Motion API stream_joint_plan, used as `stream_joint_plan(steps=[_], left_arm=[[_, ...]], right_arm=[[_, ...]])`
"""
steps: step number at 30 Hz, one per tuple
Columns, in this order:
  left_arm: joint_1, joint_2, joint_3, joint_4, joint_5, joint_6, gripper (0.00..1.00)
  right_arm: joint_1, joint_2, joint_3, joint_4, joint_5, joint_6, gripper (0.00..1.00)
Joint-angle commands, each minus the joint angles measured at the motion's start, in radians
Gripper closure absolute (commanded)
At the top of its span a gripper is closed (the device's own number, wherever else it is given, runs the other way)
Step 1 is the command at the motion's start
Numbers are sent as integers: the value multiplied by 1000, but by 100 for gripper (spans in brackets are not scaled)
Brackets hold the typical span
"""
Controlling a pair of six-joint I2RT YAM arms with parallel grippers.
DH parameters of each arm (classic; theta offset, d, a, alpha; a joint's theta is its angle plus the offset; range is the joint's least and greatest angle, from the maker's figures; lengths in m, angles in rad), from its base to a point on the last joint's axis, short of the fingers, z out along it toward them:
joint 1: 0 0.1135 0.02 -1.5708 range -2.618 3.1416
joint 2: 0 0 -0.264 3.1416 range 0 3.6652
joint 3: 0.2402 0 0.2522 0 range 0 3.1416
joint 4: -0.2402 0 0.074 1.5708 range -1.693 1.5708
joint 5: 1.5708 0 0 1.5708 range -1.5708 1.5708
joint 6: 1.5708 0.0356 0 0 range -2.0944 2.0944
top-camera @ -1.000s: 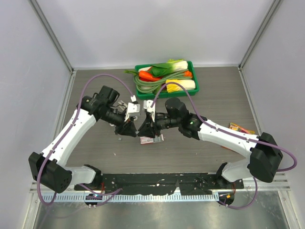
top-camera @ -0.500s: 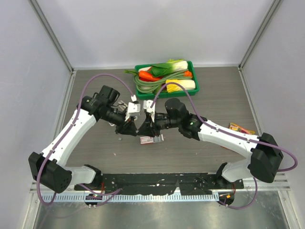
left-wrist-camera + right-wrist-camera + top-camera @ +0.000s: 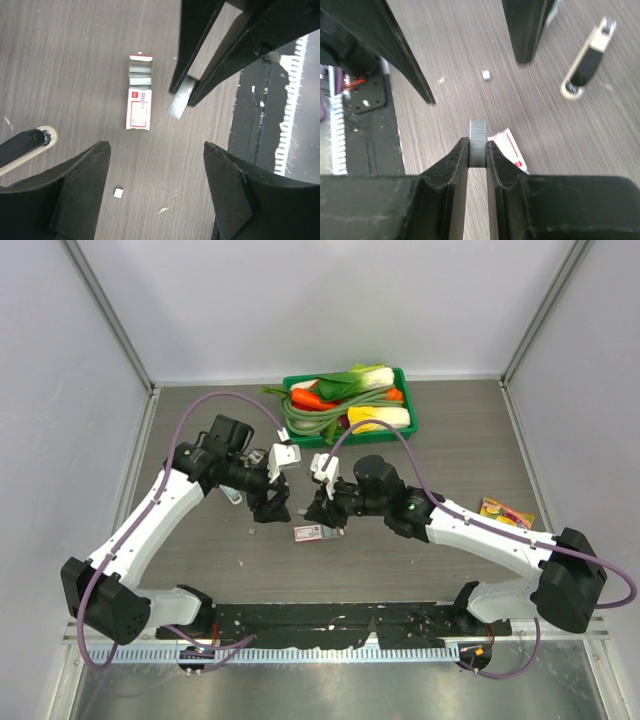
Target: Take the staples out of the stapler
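A ribbed grey strip of staples (image 3: 477, 142) stands pinched between the fingers of my right gripper (image 3: 477, 150), well above the table. The left wrist view shows the same staples (image 3: 179, 100) from the other side, in the dark fingertips. The slim pale stapler (image 3: 585, 62) lies on the table away from both grippers, and one end of the stapler (image 3: 27, 142) shows beside my left fingers. My left gripper (image 3: 157, 167) hangs open over bare wood with nothing in it. From above, the left gripper (image 3: 275, 505) and right gripper (image 3: 318, 512) are a short way apart.
A white-and-red flat packet (image 3: 140, 102) lies between the grippers, also seen as the packet (image 3: 315, 532) from above. A tiny white piece (image 3: 118, 193) lies near the left fingers. A green tray (image 3: 411, 408) of vegetables stands at the back, and a snack wrapper (image 3: 505, 510) lies at the right.
My left gripper has opened. The right gripper has moved right with the staples in it, so the two tips no longer meet.
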Motion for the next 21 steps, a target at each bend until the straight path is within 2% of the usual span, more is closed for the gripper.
stream_joint_plan(steps=[1,5,6,9,14,21], left_arm=[[-4,9,-21,143,-104,-87,19],[-4,92,-6,199,-231,-211,19],[-4,141,14,196,-248,-225,20],[-7,198,34,191,-290,-276,20],[-28,238,-29,306,-342,-305,20],[-62,299,-90,418,-392,-343,23]], right_arm=[[1,-56,-85,-59,204,56,99],[1,-71,-170,-57,385,163,99],[1,-73,-188,-44,469,197,99],[2,-63,-237,-30,549,300,99],[21,-15,-276,-13,654,436,99],[76,27,-288,87,737,484,99]])
